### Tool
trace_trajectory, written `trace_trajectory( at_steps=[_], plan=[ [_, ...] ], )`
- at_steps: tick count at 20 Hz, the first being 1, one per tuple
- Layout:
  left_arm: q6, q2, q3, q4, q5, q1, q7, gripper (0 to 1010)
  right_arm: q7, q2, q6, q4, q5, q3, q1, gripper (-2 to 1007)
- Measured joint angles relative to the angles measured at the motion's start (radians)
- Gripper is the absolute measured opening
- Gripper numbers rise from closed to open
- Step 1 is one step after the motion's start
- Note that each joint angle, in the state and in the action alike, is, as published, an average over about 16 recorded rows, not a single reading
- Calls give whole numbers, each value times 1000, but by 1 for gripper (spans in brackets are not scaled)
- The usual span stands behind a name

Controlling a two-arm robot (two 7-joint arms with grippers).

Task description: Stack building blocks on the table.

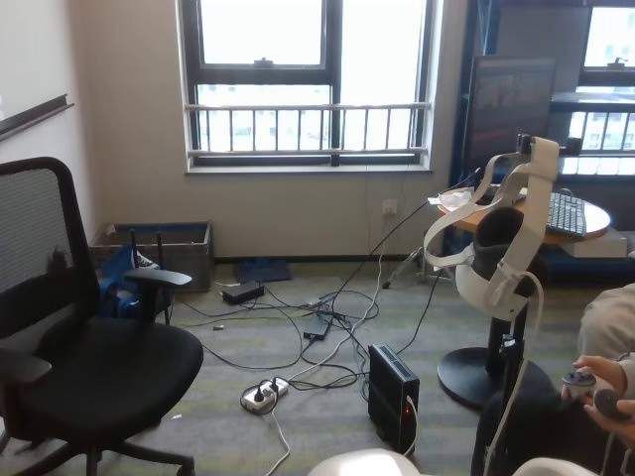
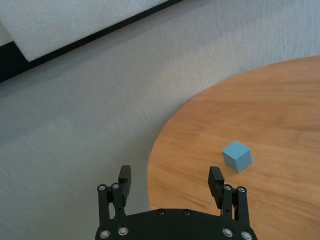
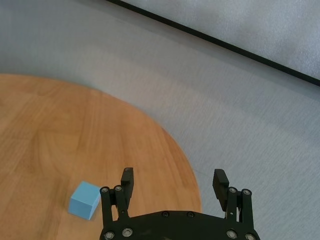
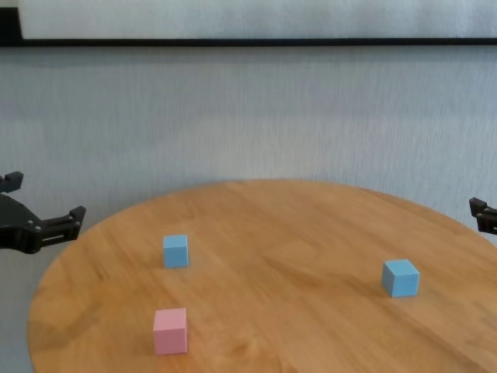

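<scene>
The chest view shows the round wooden table (image 4: pixel 295 233) with three cubes standing apart: a light blue cube (image 4: pixel 175 250) at left, a pale pink cube (image 4: pixel 170 330) near the front left, and a second light blue cube (image 4: pixel 400 277) at right. My left gripper (image 4: pixel 46 196) hovers open and empty off the table's left edge. In the left wrist view it (image 2: pixel 170 175) is short of the left blue cube (image 2: pixel 236 156). My right gripper (image 4: pixel 483 215) shows at the right edge. In the right wrist view it (image 3: pixel 174 176) is open and empty beside the right blue cube (image 3: pixel 84 200).
A grey wall stands behind the table, with a white, black-edged panel on it. The head view shows only the room: an office chair (image 1: pixel 89 347), floor cables, and a headset on a stand (image 1: pixel 501 248).
</scene>
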Motion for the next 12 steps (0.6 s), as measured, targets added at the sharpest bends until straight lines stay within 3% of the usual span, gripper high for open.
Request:
trace_trajectory(
  at_steps=[12],
  plan=[
    [0, 0, 0, 0, 0, 1, 1, 1000, 0, 0, 0, 0, 0, 0, 0, 1000]
  ],
)
